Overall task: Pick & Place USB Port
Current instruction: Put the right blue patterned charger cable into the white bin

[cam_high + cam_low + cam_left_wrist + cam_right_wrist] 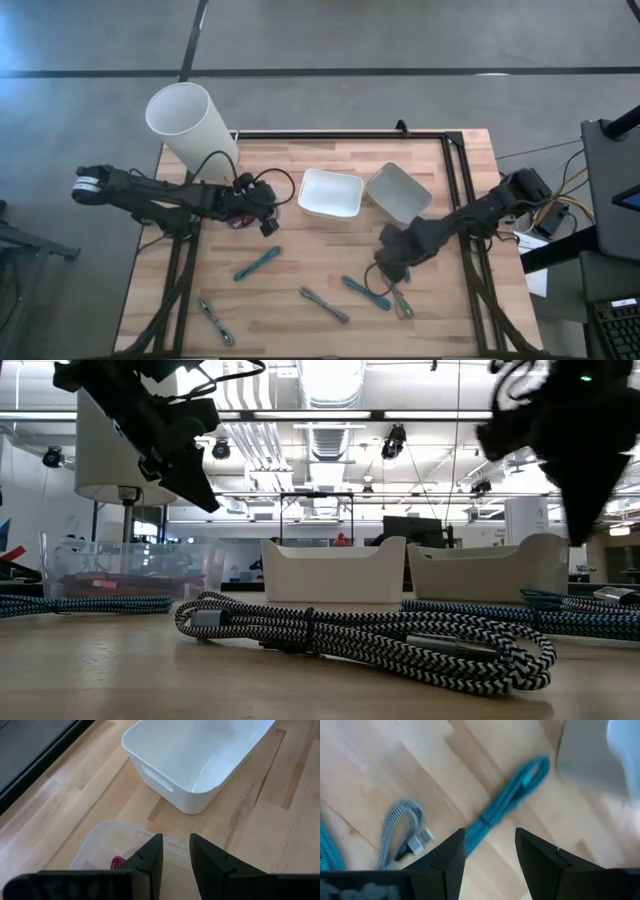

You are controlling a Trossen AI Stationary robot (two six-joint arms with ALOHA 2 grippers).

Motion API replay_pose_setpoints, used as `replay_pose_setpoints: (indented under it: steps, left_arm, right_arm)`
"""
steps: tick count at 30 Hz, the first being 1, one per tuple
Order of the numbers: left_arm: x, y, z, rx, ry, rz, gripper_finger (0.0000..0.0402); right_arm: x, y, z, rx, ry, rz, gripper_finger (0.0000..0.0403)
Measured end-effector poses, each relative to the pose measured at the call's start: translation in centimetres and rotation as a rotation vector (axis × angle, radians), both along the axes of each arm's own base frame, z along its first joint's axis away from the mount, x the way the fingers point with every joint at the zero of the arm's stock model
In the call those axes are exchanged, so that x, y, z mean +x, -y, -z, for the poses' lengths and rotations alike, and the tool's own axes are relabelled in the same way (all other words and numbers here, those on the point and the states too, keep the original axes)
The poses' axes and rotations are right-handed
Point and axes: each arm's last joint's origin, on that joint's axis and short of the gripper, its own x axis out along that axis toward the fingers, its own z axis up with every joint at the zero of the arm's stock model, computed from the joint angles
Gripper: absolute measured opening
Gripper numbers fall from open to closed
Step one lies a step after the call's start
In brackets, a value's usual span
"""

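Several bundled USB cables lie flat on the wooden table: a teal one [257,263], a black-and-white one [324,305] [370,635], a second teal one [366,292] [515,795] and a grey-white one [403,300] [402,832]. My right gripper [388,268] [490,852] hangs open, pointing down, above the second teal cable; the cable's near end runs under one finger. My left gripper [266,218] [175,855] hovers slightly open and empty over a clear tub [107,845] that holds something red [117,862].
A white bin [330,193] [195,760] and a greyer bin [398,192] stand at the table's far middle. A tall white cylinder [190,120] stands at the far left corner. Another grey cable [215,320] lies near the front left. A black frame [455,170] edges the table.
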Motion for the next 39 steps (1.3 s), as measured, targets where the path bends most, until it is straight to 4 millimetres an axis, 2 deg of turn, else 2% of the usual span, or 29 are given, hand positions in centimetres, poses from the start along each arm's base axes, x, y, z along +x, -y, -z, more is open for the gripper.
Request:
replay_pose_setpoints:
  steps: [4,8,20,25,34,39]
  left_arm:
    - [0.0,0.0,0.0,0.000,0.001,0.000,0.0100]
    - [0.1,0.0,-0.1,-0.001,0.009,0.000,0.0100]
    - [0.2,0.0,-0.1,-0.014,0.031,-0.012,0.0100]
    - [0.2,0.0,-0.1,-0.014,0.032,-0.013,0.0100]
    - [0.2,0.0,-0.1,-0.014,0.031,-0.012,0.0100]
    - [0.2,0.0,-0.1,-0.013,0.032,-0.012,0.0100]
  right_arm:
    - [-1.3,-0.5,1.7,0.041,-0.042,0.068,0.0166]
    - [-1.6,-0.4,3.3,0.070,-0.019,0.090,0.0166]
    - [-2.4,0.0,5.5,0.089,0.004,0.114,0.0162]
    - [-2.2,-0.1,5.7,0.109,0.028,0.033,0.0126]
    - [-1.7,-0.4,5.3,0.145,0.034,-0.139,0.0021]
    - [-0.7,-0.9,4.1,0.148,0.081,-0.233,0.0021]
